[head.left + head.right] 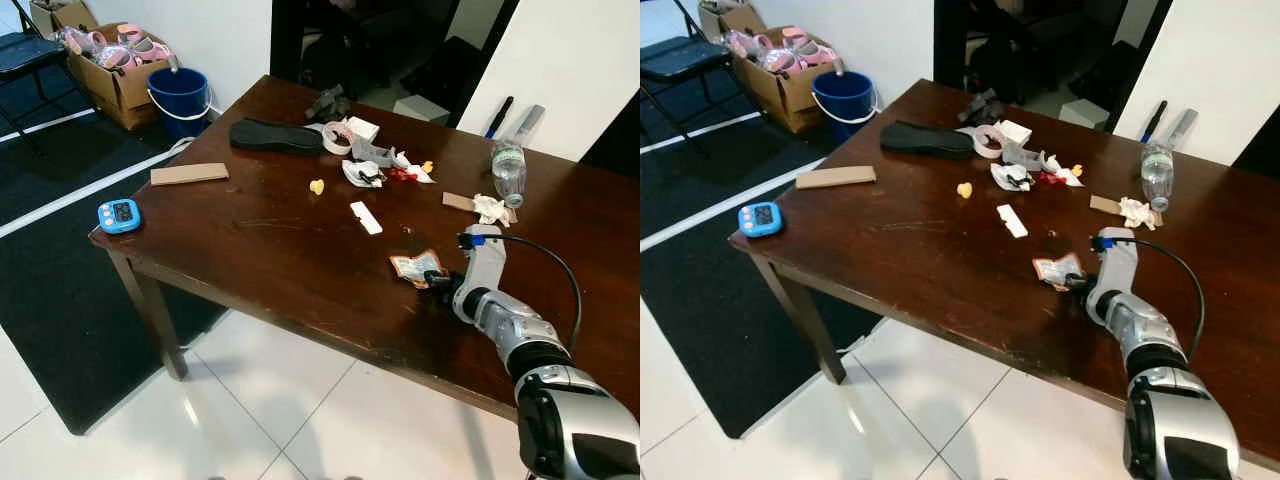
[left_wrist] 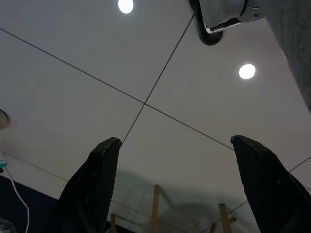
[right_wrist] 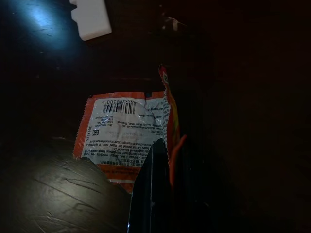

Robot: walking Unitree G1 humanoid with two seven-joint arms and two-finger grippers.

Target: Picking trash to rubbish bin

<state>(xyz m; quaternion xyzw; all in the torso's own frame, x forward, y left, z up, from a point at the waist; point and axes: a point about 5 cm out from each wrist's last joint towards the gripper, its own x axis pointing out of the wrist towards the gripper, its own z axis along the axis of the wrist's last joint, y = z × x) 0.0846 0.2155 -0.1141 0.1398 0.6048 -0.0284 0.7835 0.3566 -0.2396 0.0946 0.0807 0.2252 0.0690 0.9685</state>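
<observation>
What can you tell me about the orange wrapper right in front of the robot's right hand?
The wrapper is a torn, crinkled packet of thin foil or plastic. It has an orange border around a pale panel, with a barcode and fine print too small to read. One torn edge curls upward. It lies mostly flat on the dark wooden table, toward the near edge. The right hand is at its edge, one black finger touching it. A small white strip lies nearby, apart from it.

Your right end effector rests low on the desk, touching the near edge of the orange-and-white wrapper. Just beyond the wrapper lies a white strip; farther off, right of the end effector, lies a plastic bottle.
</observation>
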